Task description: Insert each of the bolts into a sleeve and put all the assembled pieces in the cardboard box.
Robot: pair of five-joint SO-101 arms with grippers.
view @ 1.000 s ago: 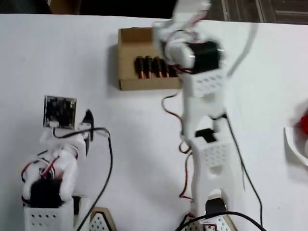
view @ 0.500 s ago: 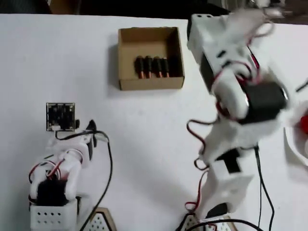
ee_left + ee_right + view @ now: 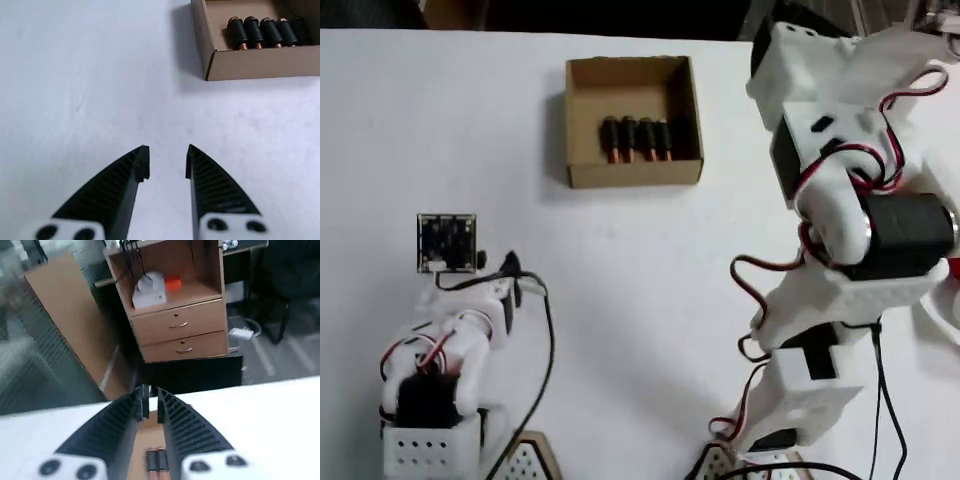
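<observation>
The cardboard box [image 3: 582,120] stands at the table's far middle. Several assembled pieces [image 3: 635,140], black sleeves with copper bolt ends, lie in a row inside it. In the left wrist view the box [image 3: 260,65] and the pieces [image 3: 260,32] lie ahead of my left gripper [image 3: 166,162], which is open and empty, low over bare table. That gripper [image 3: 510,272] sits at the near left. My right arm [image 3: 850,200] is raised at the right, away from the box. My right gripper [image 3: 151,402] has its fingers nearly together, empty, high to the right of the box.
A white dish [image 3: 945,320] with something red in it sits at the right edge, partly behind the right arm. Cables trail from both arm bases at the near edge. A wooden cabinet [image 3: 175,315] stands in the room beyond the table.
The right arm has swung from over the box to the right and lifted toward the camera, uncovering the box. The left arm has hardly shifted.
</observation>
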